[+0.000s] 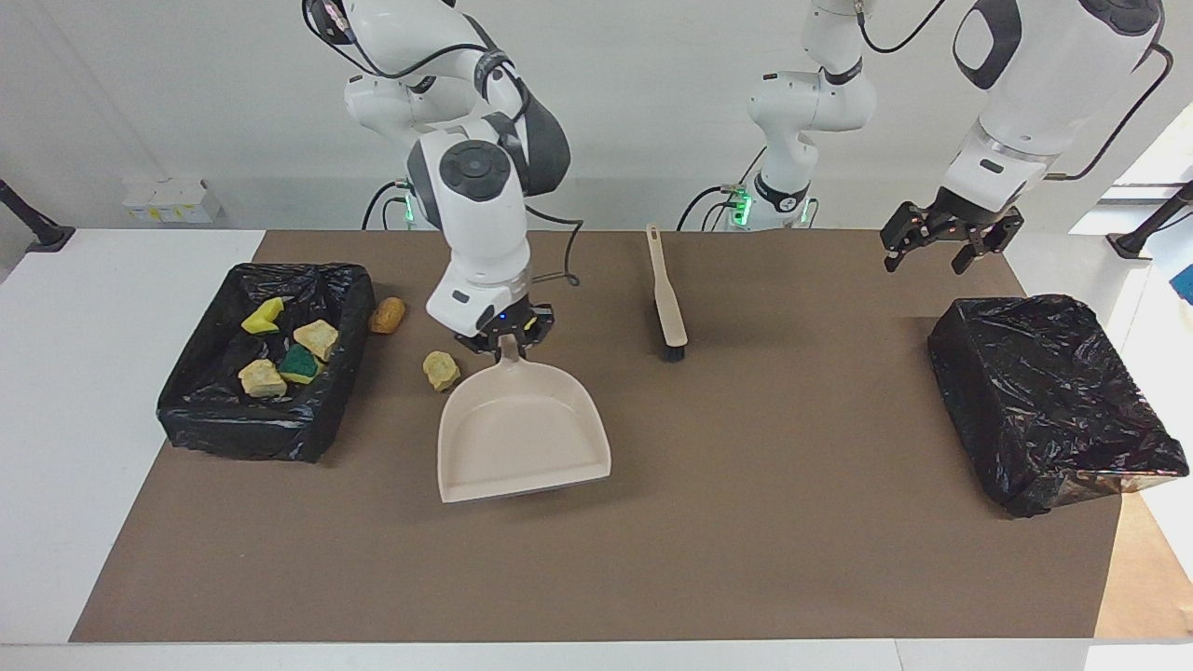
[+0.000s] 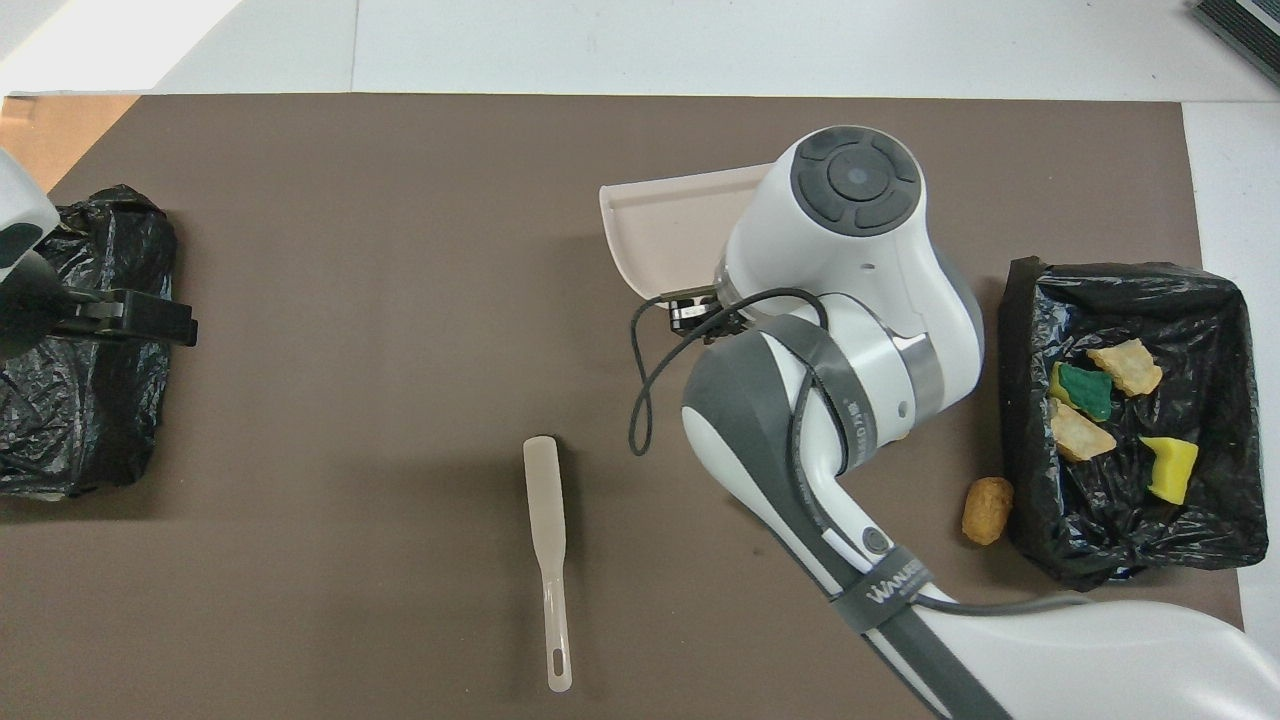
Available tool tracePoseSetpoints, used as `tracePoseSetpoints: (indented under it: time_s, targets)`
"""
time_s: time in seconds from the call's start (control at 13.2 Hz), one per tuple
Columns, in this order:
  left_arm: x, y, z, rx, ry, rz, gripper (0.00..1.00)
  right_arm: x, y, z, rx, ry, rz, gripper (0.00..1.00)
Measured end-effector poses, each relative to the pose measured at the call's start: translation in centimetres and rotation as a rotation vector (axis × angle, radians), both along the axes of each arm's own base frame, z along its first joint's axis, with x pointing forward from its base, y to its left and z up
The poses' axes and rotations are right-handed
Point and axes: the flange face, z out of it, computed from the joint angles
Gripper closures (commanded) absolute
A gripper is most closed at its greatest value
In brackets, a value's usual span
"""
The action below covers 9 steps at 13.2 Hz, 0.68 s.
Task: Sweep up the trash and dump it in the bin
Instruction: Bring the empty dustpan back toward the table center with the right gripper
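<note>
My right gripper (image 1: 504,337) (image 2: 700,306) is shut on the handle of the beige dustpan (image 1: 522,433) (image 2: 665,225). It holds the pan low over the middle of the mat, mouth pointing away from the robots. A pale tan trash lump (image 1: 441,370) lies on the mat just beside the pan's handle. A golden-brown piece (image 1: 388,314) (image 2: 987,510) lies next to the black-lined bin (image 1: 233,433) (image 2: 1100,560), which holds several yellow, tan and green scraps (image 1: 300,359). The beige hand brush (image 1: 667,298) (image 2: 548,540) lies untouched. My left gripper (image 1: 941,246) (image 2: 180,325) hangs open over the mat.
A second box wrapped in black plastic (image 1: 1053,401) (image 2: 80,400) stands at the left arm's end of the mat, partly under the left arm in the overhead view. The brown mat (image 1: 746,559) covers the table, with white table edge around it.
</note>
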Motion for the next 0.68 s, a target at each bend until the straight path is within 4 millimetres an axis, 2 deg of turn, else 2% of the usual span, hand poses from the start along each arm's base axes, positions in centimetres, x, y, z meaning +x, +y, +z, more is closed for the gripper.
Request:
tracePoseSetpoints:
  time_s: [0.23,0.38,0.53,0.68]
  targets:
    - [0.1,-0.2,0.1,0.001,-0.011,-0.036,0.0,0.5,7.3,-1.2,0.065,-0.008,-0.117,1.0]
    - [0.1,0.0,0.0,0.001,-0.009,-0.032,0.0,0.6,11.1,-3.8,0.098,-0.016,-0.163,1.0]
    - [0.2,1.0,0.0,0.001,-0.009,-0.014,0.0,0.5,12.9,-6.2,0.108,-0.002,-0.162,1.0]
    - [0.2,2.1,0.0,0.0,-0.008,0.004,0.0,0.3,14.3,-7.3,0.135,0.005,-0.156,1.0]
